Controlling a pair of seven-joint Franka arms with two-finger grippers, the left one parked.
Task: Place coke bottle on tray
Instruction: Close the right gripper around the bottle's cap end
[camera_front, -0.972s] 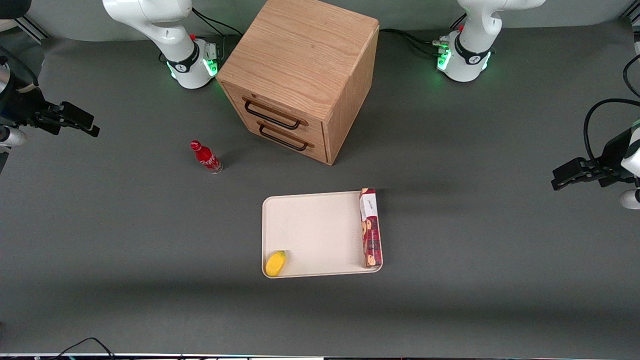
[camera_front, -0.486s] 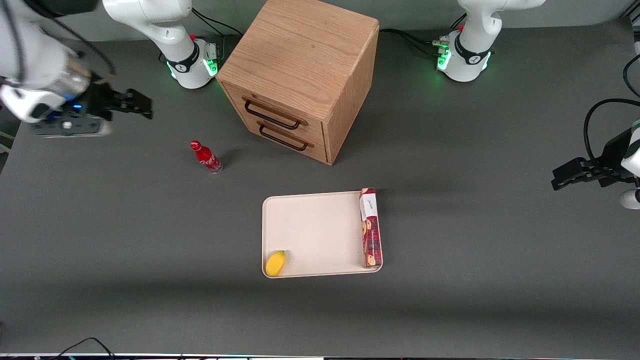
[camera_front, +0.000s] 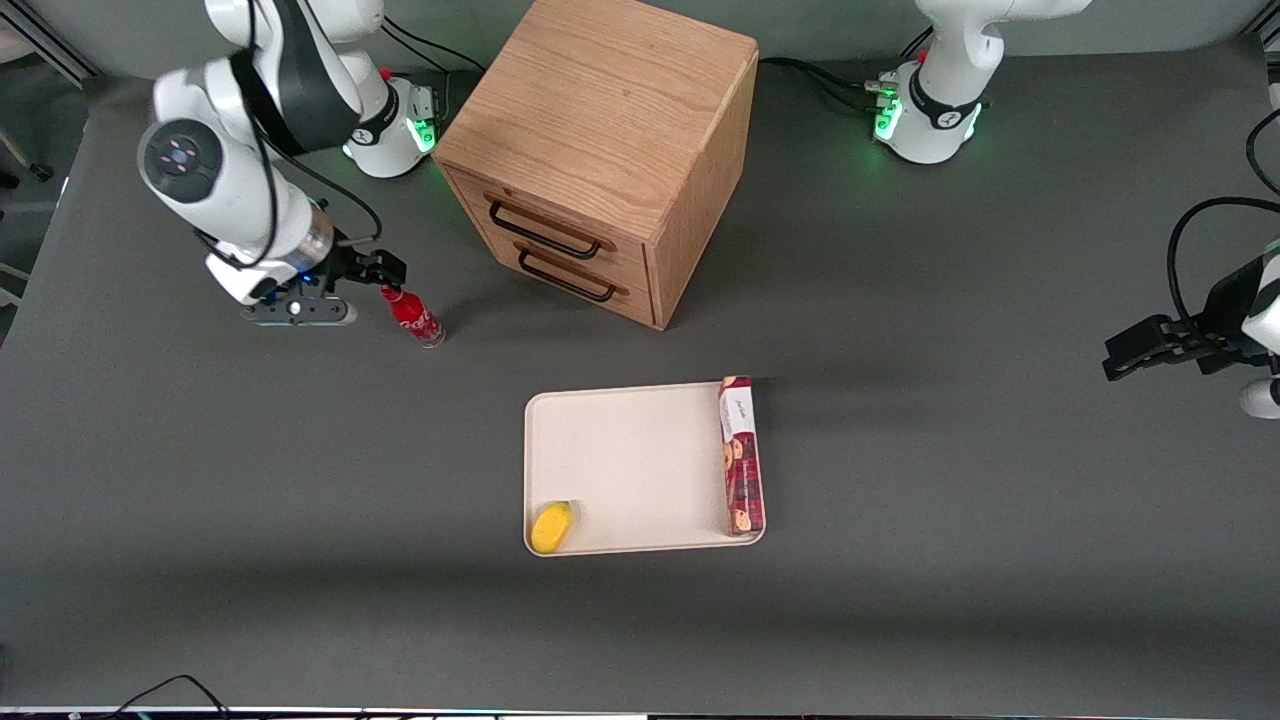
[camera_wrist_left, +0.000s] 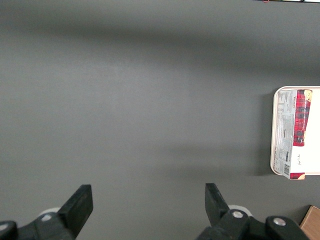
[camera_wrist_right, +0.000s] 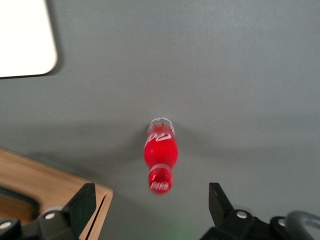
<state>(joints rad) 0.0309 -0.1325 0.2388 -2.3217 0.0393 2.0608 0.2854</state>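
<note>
The coke bottle (camera_front: 412, 316) stands upright on the grey table, nearer the working arm's end than the wooden cabinet; it has a red cap, a red label and a clear base. My right gripper (camera_front: 372, 268) hovers just above its cap, pointing down. In the right wrist view the gripper (camera_wrist_right: 151, 189) is open, its fingers (camera_wrist_right: 82, 205) wide apart, and the bottle (camera_wrist_right: 160, 150) stands between them below, untouched. The cream-white tray (camera_front: 630, 450) lies mid-table, nearer the front camera than the cabinet; one of its corners shows in the right wrist view (camera_wrist_right: 25, 40).
A wooden drawer cabinet (camera_front: 600, 150) with two dark handles stands close beside the bottle; its corner also shows in the right wrist view (camera_wrist_right: 50, 187). On the tray lie a long red biscuit box (camera_front: 741, 455) along one edge and a small yellow fruit (camera_front: 551, 526) in a corner.
My right arm has swung in from the table's edge at the working arm's end and now hovers over the bottle. The bottle and tray have not moved.
</note>
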